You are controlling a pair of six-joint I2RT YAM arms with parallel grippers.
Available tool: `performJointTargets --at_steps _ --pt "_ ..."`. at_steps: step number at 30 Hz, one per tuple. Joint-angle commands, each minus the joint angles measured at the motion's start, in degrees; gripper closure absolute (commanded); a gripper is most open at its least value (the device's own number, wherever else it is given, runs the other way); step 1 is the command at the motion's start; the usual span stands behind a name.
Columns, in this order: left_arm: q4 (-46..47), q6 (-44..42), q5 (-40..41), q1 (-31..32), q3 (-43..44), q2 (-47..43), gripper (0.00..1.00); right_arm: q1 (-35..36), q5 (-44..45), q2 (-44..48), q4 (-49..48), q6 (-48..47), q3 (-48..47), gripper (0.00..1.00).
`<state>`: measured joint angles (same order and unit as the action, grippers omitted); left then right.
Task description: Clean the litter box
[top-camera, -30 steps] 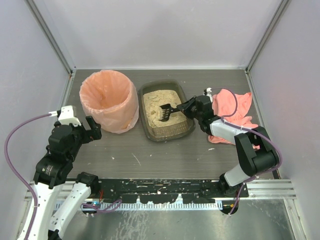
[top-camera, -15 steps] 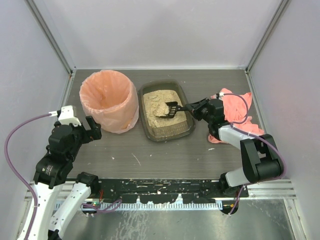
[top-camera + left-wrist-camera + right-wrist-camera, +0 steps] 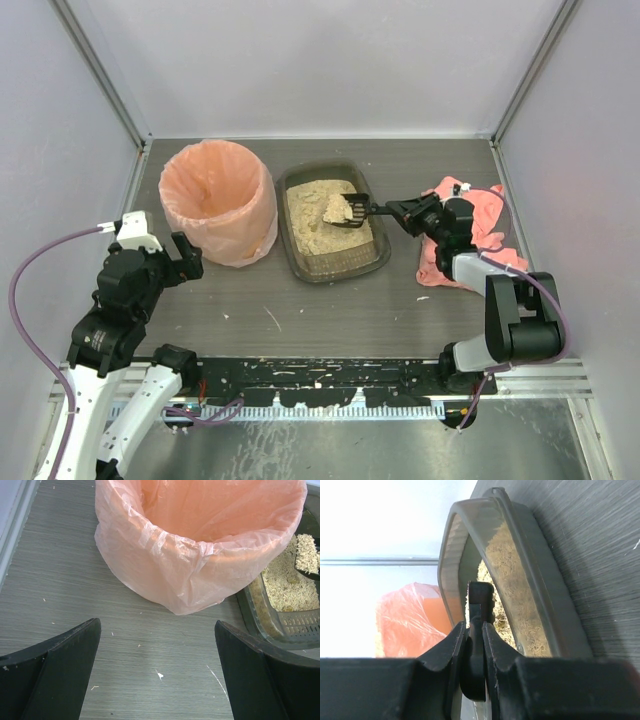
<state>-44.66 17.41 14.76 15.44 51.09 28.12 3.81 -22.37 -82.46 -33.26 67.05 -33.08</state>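
Status of left gripper (image 3: 156, 626): jaws wide apart, nothing held. It hangs over the table (image 3: 330, 310), just short of the bin (image 3: 245, 235), a round container lined with a peach-pink bag, standing open-mouthed and upright.

The litter box (image 3: 335, 272) sits just beside the bin on its right, the two touching or nearly so. Its long axis runs from the near edge of the table toward the back wall. Beige litter covers its floor.

A black scoop (image 3: 355, 211) is held level above the right half of the box and carries a clump of litter. Its handle points right into the right gripper (image 3: 395, 209), whose fingers are clamped tight on it, as the wrist view confirms. A pink cloth (image 3: 480, 210) lies beyond, under that arm.

Assessment: the load has been lifted but not yet dumped. The governing relation is that the bin lies directly left of the scoop, across the short width of the box and over its left rim. The right arm must carry the load. The left arm is nearer the bin but idle. Risk: the rim of the bin stands higher than the box, so the scoop needs height and a level attitude, or litter will spill.
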Motion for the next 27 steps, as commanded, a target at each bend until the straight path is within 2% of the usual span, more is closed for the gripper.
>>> performJointTargets --at_steps 1,6,9,13,17,20,24,27 --pt "1.50 0.44 -0.56 -0.30 0.77 -0.16 0.02 -1.28 -7.60 2.30 -9.30 1.61 0.64 0.99" --pt "1.46 0.44 -0.57 -0.27 0.82 -0.26 0.02 -3.43 -10.42 1.22 -10.14 2.64 -0.07 0.99" --pt "1.57 0.44 -0.71 -0.29 0.79 -0.20 0.02 -2.19 -13.35 -1.27 -14.45 4.75 -0.80 0.99" --pt "1.49 0.43 -0.78 -0.27 0.78 -0.22 0.02 -5.41 -14.19 -3.36 -20.30 9.53 1.33 0.99" --pt "1.57 0.48 -0.83 -0.28 0.81 0.00 0.02 -2.95 -17.54 -5.92 -21.06 9.34 -1.19 0.99" --pt "1.52 0.44 -1.14 -0.30 0.79 -0.05 0.02 -6.31 -14.98 -4.78 -23.20 11.80 1.94 0.99" --pt "1.68 0.48 -0.99 -0.29 0.69 -0.03 0.02 -3.62 -17.48 -5.57 -20.37 9.10 -1.10 0.99" --pt "1.65 0.35 -1.58 -0.24 0.77 0.07 0.02 -7.35 -15.22 -5.51 -26.44 13.75 2.78 0.99"
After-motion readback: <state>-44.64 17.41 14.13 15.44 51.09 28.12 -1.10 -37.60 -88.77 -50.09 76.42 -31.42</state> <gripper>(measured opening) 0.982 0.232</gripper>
